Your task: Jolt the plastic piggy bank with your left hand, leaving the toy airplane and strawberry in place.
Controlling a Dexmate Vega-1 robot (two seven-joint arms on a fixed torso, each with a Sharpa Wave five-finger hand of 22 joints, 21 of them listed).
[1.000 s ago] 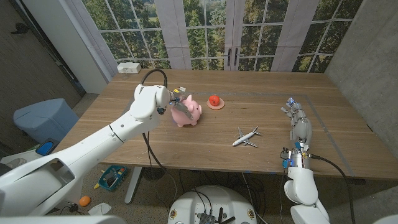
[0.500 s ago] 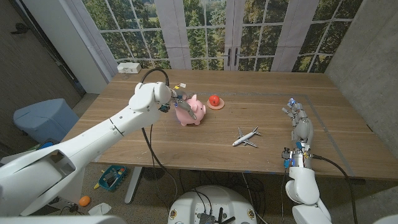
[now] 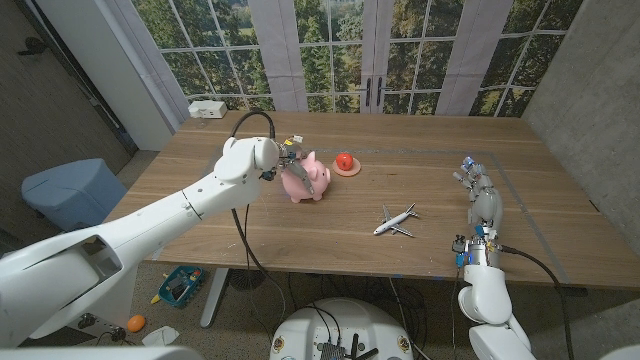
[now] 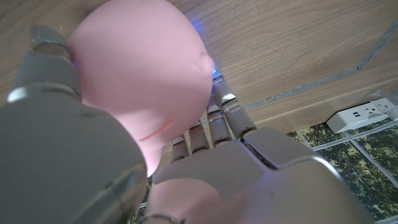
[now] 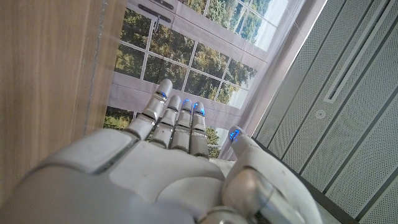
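A pink plastic piggy bank (image 3: 309,180) stands on the wooden table (image 3: 300,235), left of the middle. My left hand (image 3: 282,163) is against its left side. In the left wrist view the pig (image 4: 143,68) lies between the thumb (image 4: 50,62) and the fingers (image 4: 221,118), which have partly closed around it. A red strawberry (image 3: 344,160) sits on a small orange dish just right of the pig. The white toy airplane (image 3: 397,220) lies nearer the front. My right hand (image 3: 480,197) stands at the right with its fingers (image 5: 177,121) stretched out, holding nothing.
A white power strip (image 3: 207,108) lies at the table's back left corner, also seen as the power strip (image 4: 364,112) past the pig. Tape lines mark the table near my right hand. A blue bin (image 3: 62,190) stands on the floor at the left.
The piggy bank has shifted slightly right and away, toward the strawberry, with my left hand following against it. Over the last half second little moved. Airplane, strawberry and right hand stayed put.
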